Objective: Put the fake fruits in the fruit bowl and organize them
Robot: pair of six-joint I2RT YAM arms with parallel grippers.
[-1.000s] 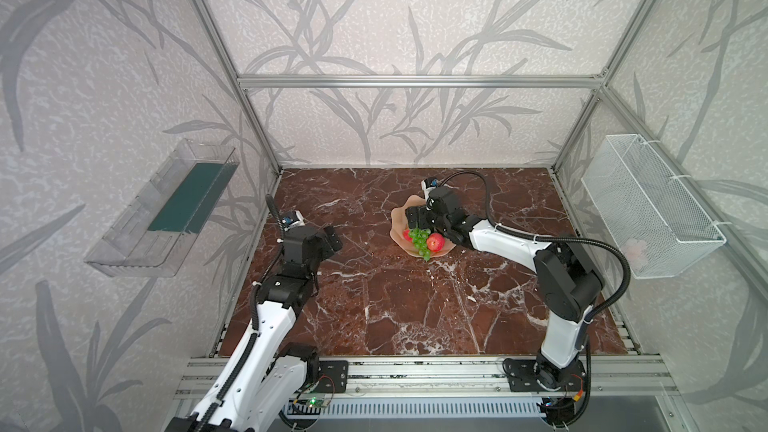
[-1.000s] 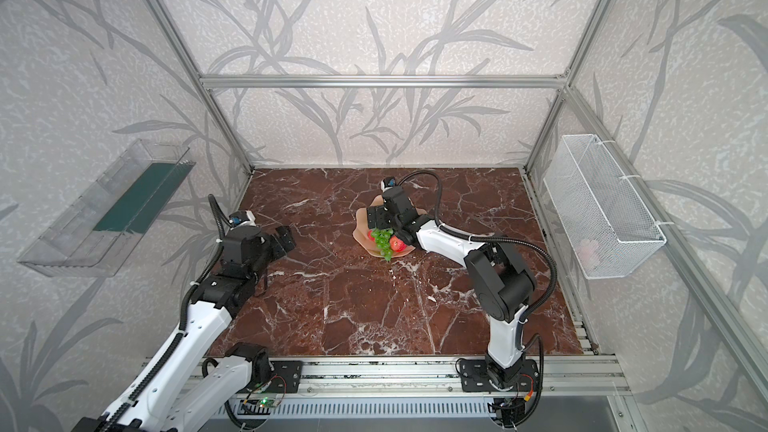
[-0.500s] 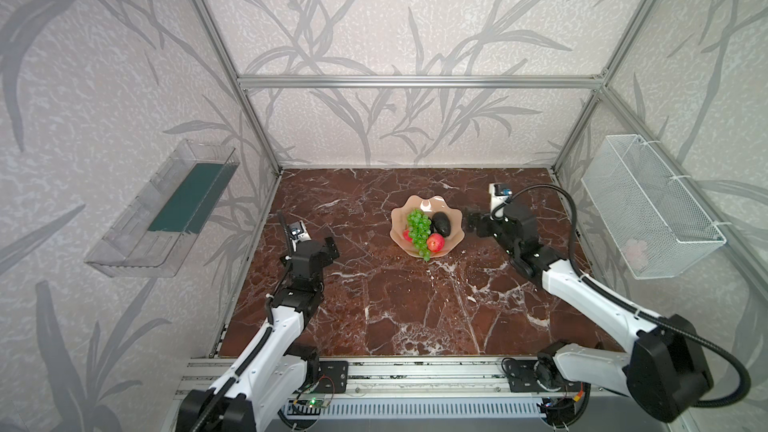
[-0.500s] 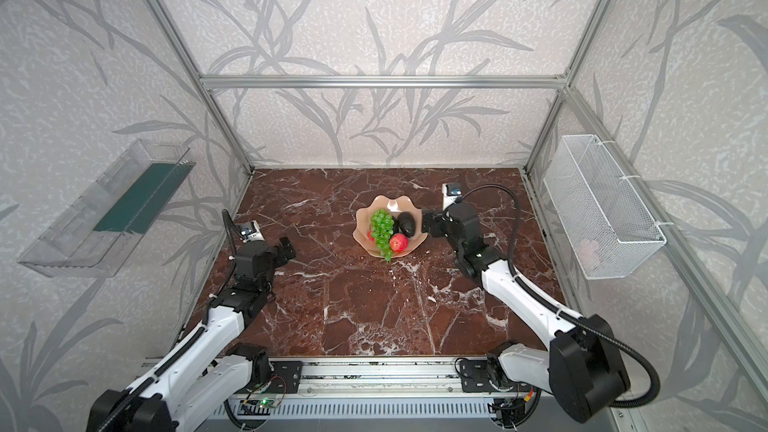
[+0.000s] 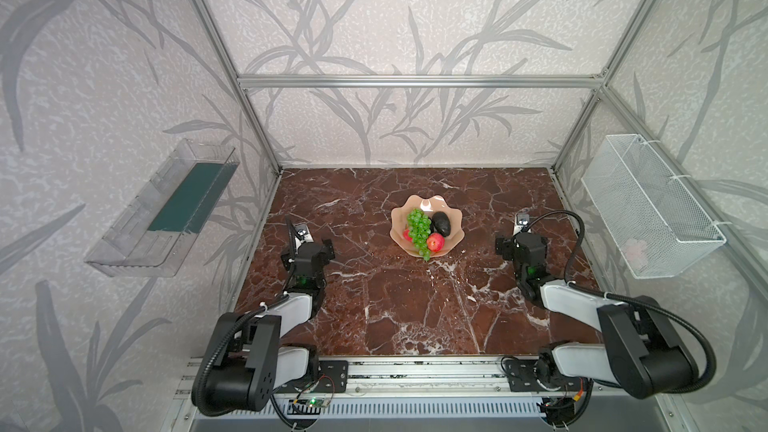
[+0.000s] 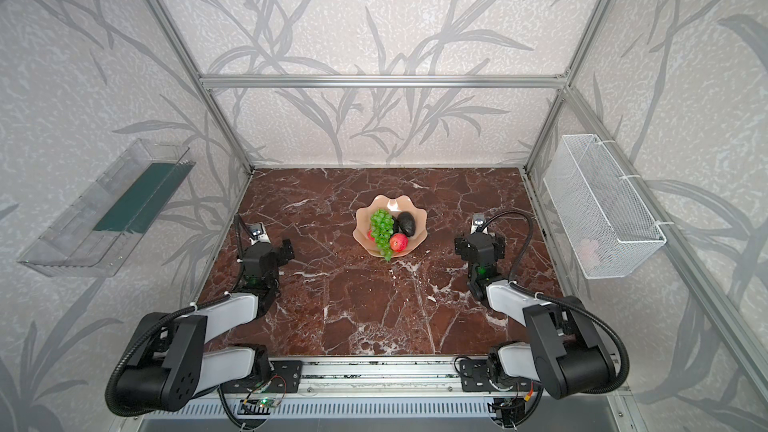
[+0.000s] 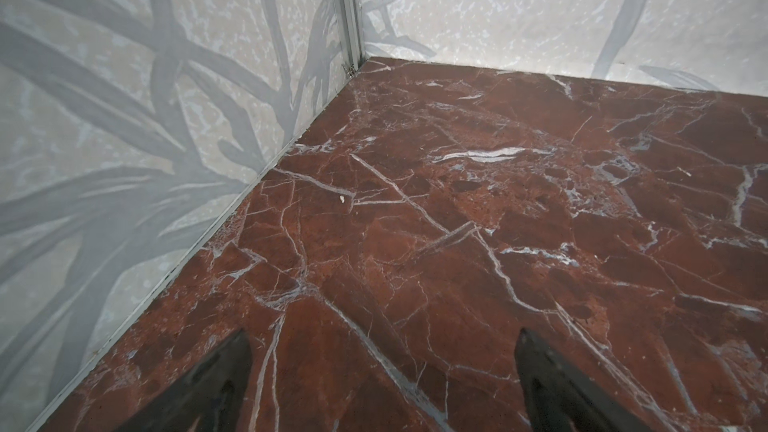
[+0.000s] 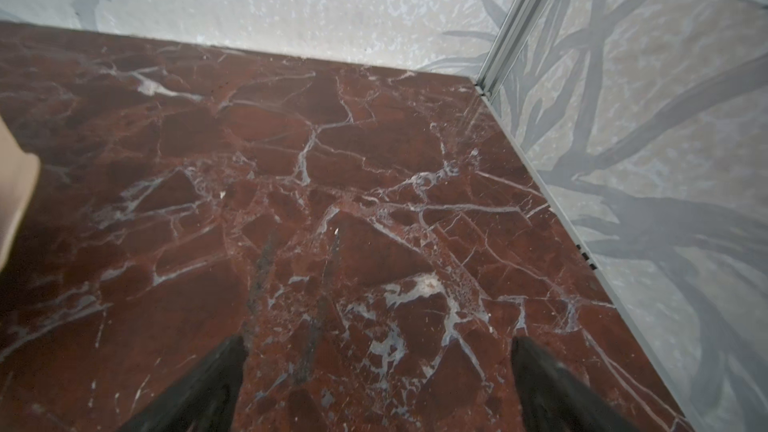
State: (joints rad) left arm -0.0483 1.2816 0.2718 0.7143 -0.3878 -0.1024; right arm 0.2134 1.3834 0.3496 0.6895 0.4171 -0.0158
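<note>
- Standing upright on the red-brown marble surface (image 5: 374, 305), toward its far middle: the fruit bowl (image 5: 401, 222) (image 6: 363, 222), peach-pink with a wavy rim, clear in both top views, between the two arms and apart from both.
- Laid lengthwise down the bowl's middle: the grapes (image 5: 419, 228) (image 6: 382, 228), bright green, near tip hanging over the rim on the arms' side.
- Just right of the grapes and touching them: a dark avocado (image 5: 441, 223) (image 6: 406, 223), inside the bowl. A dark sliver between the two; cannot tell whether it belongs to another fruit.
- In the bowl's near part, right of the bunch's lower end: a red apple (image 5: 435, 241) (image 6: 398, 242), close below the avocado.
- Peeking out at the grapes' left side: a second apple (image 5: 407, 235) (image 6: 370, 235), mostly hidden.
- Over the left part of the surface, well apart from the bowl: the left pincer (image 5: 309, 251) (image 7: 384, 333), spread wide, gripping nothing, only bare marble between its dark fingers (image 7: 216, 376).
- Over the right part, likewise well apart from the bowl: the right pincer (image 5: 521, 245) (image 8: 378, 339), spread wide and holding nothing; a blurred peach strip at the right wrist view's edge, apparently the bowl.
- Hung on the left wall: a clear tray (image 5: 162, 218). On the right wall: a wire basket (image 5: 648, 209).
</note>
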